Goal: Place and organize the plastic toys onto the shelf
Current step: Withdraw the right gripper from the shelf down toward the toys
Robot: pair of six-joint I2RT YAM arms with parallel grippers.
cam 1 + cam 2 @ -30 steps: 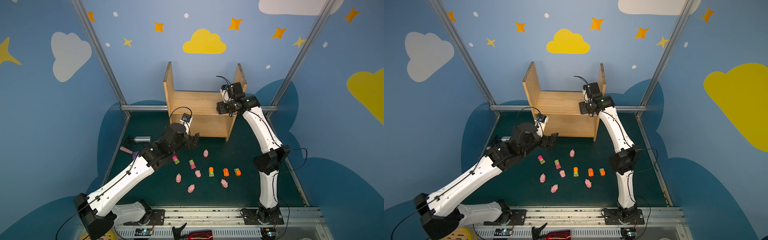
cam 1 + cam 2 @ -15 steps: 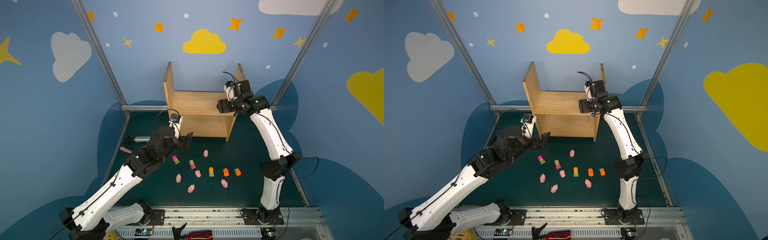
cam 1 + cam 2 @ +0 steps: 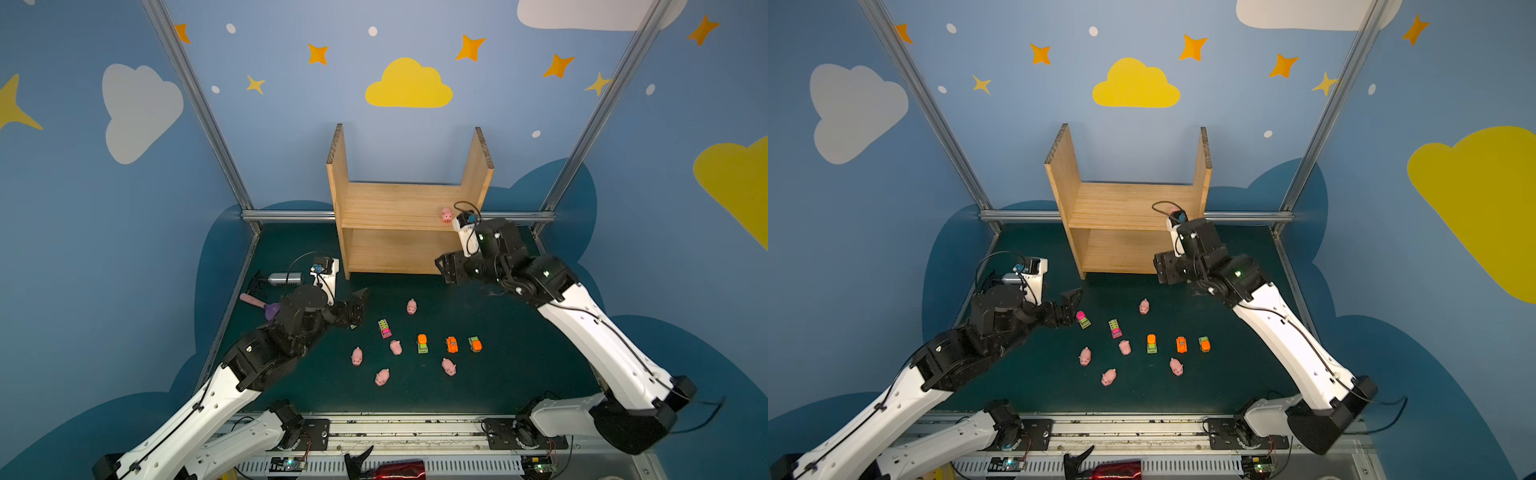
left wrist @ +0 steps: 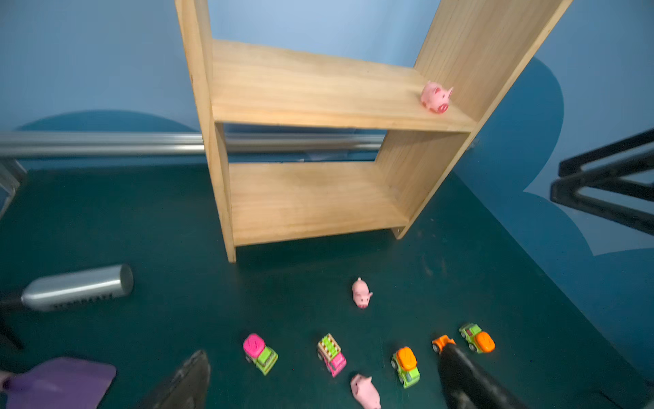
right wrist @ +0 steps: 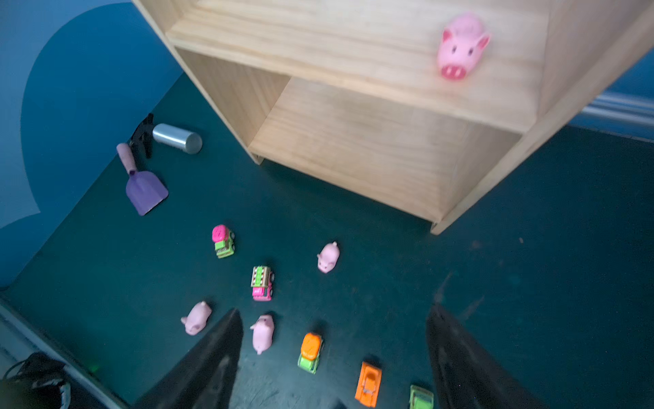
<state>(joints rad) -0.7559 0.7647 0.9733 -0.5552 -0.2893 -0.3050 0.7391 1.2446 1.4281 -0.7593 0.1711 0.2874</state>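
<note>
The wooden shelf (image 3: 399, 195) stands at the back of the mat. One pink pig (image 3: 447, 215) (image 4: 436, 97) (image 5: 460, 46) sits at the right end of its upper board. Several pigs (image 3: 395, 347) and toy vehicles (image 3: 422, 344) lie scattered on the mat in front. My left gripper (image 3: 359, 307) (image 4: 325, 354) hangs open and empty just left of a pink-and-green mixer truck (image 3: 1083, 320). High by the shelf's front right corner, my right gripper (image 3: 449, 266) (image 5: 336, 310) is open and holds nothing.
A silver bottle (image 3: 284, 278) and a purple scoop (image 5: 145, 191) lie at the mat's left edge, beside my left arm. A metal rail (image 3: 291, 215) runs behind the shelf, and blue walls close in both sides.
My right gripper has drawn back from the upper board and hangs in front of the shelf, leaving the pig there. My left gripper has pulled back to the left and lower.
</note>
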